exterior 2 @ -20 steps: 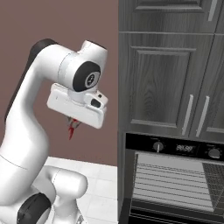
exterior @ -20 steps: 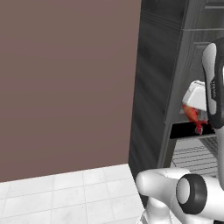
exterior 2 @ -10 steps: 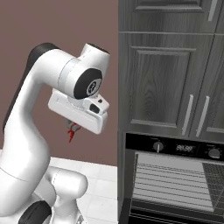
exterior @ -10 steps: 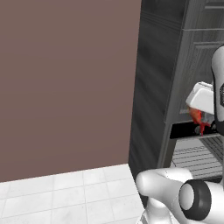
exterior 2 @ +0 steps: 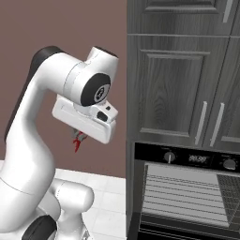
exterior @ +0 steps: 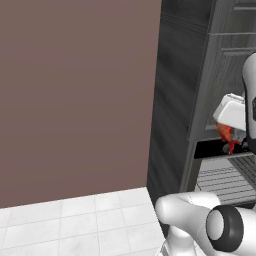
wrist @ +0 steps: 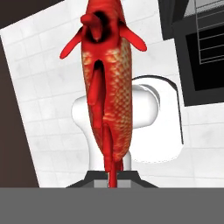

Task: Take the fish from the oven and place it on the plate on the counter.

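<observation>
My gripper (exterior 2: 78, 137) is shut on the fish (exterior 2: 78, 141), a slim red-orange fish that hangs tail-down under the white hand, left of the oven (exterior 2: 187, 197) and well clear of it. From the other side the fish (exterior: 226, 136) dangles in front of the oven's black control panel. In the hand view the fish (wrist: 107, 87) stretches away from the gripper (wrist: 110, 175), its scaly body over the tiled floor, with the oven (wrist: 203, 48) at the upper right. The oven's grey wire racks (exterior 2: 185, 192) are bare. The plate and the counter are out of view.
Tall dark grey wood-grain cabinets (exterior 2: 178, 84) stand above and beside the oven. A brown wall (exterior: 75, 95) fills the left side over a white tiled floor (exterior: 70, 225). My own white base (wrist: 144, 118) sits directly below the hand.
The wrist has turned and the hand has sunk slightly, drifting a little toward the oven side. The fish stays in the grip. The base has not moved.
</observation>
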